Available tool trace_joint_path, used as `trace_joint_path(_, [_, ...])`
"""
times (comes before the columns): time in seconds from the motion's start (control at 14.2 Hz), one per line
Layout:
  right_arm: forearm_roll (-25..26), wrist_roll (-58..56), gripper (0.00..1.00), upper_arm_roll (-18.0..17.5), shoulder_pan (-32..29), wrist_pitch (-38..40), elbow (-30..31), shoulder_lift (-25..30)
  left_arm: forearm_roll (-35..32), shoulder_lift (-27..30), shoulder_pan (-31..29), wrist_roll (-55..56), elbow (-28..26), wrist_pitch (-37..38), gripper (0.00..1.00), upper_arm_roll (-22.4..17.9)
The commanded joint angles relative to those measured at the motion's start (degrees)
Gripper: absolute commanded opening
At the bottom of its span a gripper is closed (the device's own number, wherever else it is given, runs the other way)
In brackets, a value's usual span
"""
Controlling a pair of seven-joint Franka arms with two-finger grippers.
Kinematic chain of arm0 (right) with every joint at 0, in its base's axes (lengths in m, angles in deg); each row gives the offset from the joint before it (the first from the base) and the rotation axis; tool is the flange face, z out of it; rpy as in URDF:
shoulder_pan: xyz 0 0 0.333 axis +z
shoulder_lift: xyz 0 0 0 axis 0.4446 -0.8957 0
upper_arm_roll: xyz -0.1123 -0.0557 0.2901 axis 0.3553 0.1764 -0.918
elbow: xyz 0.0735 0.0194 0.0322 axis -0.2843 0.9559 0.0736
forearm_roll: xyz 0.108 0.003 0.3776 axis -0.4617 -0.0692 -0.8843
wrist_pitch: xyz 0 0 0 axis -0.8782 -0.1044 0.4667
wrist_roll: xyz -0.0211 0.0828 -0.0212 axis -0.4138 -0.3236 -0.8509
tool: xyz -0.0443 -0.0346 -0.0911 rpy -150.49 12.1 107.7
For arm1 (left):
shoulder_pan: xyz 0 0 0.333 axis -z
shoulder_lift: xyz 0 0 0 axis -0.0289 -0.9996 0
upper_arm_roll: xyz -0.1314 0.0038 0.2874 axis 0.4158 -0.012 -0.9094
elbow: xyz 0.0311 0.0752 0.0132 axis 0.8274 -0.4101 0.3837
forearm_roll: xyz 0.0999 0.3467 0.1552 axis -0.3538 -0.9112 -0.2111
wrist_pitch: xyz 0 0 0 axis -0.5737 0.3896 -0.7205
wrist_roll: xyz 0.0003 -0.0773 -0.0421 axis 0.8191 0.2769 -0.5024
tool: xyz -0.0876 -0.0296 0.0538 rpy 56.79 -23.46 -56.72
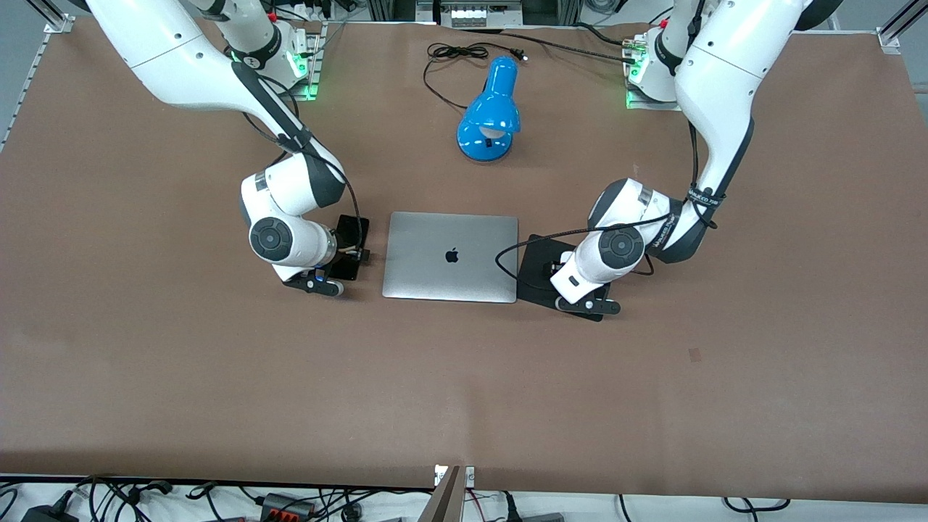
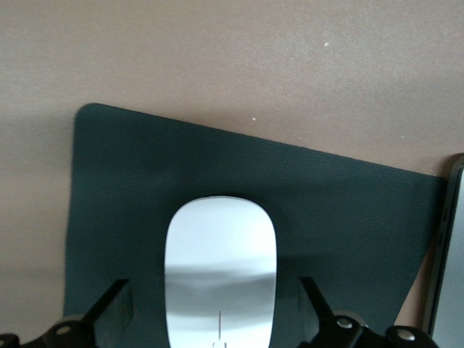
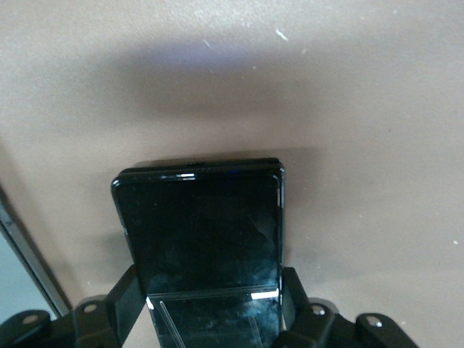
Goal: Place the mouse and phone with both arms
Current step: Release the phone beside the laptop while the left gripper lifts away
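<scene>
Covering the whole work area, the brown table (image 1: 145, 377) carries every item. Both arms reach down to it: the right arm (image 1: 196, 65) at one end of the laptop (image 1: 451, 256), the left arm (image 1: 725, 87) at its other end. The closed silver laptop lies flat at mid-table. A blue lamp (image 1: 490, 112) lies farther from the front camera than the laptop, its black cord (image 1: 449, 54) coiled near the bases.

The black pad (image 1: 538, 270) lies flat, touching or just beside the laptop's edge toward the left arm's end. The left gripper (image 2: 217, 319) is low over this pad. Its fingers (image 2: 116, 308) stand one on each side of the mouse (image 2: 220, 272), spread slightly wider than it, with a narrow gap visible at each side. The white mouse rests on the pad.

The right gripper (image 3: 210, 304) is low at the laptop's other end. Its fingers (image 3: 123, 297) grip the phone (image 3: 203, 239), closed against both long edges. The black phone is held in the right gripper just beside the laptop.
</scene>
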Motion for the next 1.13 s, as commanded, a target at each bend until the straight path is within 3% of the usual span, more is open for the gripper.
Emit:
trace_joint_path(0.0, [0.0, 0.3, 0.21, -0.1, 0.7, 0.4, -1.4, -0.7, -1.5, 3.7, -0.5, 0.8, 2.7, 8.6, 1.00, -0.5])
trace_joint_path(0.21, [0.1, 0.3, 0.21, -0.1, 1.0, 0.3, -1.6, -1.1, -1.5, 7.0, -1.9, 1.3, 8.1, 22.4, 1.00, -0.5])
trace_joint_path(0.49, [0.1, -1.9, 0.22, -0.1, 1.0, 0.2, -1.5, -1.7, -1.5, 17.0, -7.0, 0.1, 8.7, 33.0, 1.00, -0.3])
trace_joint_path(0.57, [0.0, -1.9, 0.37, -0.1, 1.0, 0.2, -1.6, -1.8, -1.5, 19.7, -8.8, 0.1, 8.7, 35.2, 1.00, 0.1])
trace_joint_path(0.64, [-0.1, -1.2, 0.89, -0.1, 1.0, 0.0, -1.6, -1.8, -1.5, 22.0, -9.8, -0.1, 8.8, 37.1, 1.00, 0.1])
trace_joint_path(0.71, [-0.1, -1.3, 1.00, -0.1, 0.8, 0.1, -1.6, -1.7, -1.5, 23.8, -10.8, -1.4, 9.4, 39.0, 1.00, 0.0])
trace_joint_path(0.85, [-0.1, -2.0, 1.00, -0.1, 0.8, 0.7, -2.9, -1.2, -1.0, 24.7, -13.6, -7.0, 14.7, 45.7, 1.00, -0.1])
trace_joint_path(1.06, [0.2, -2.7, 1.00, -0.1, 0.4, 14.7, -11.3, 2.3, -0.7, 24.5, -16.5, -9.7, 22.2, 52.9, 1.00, -0.3])
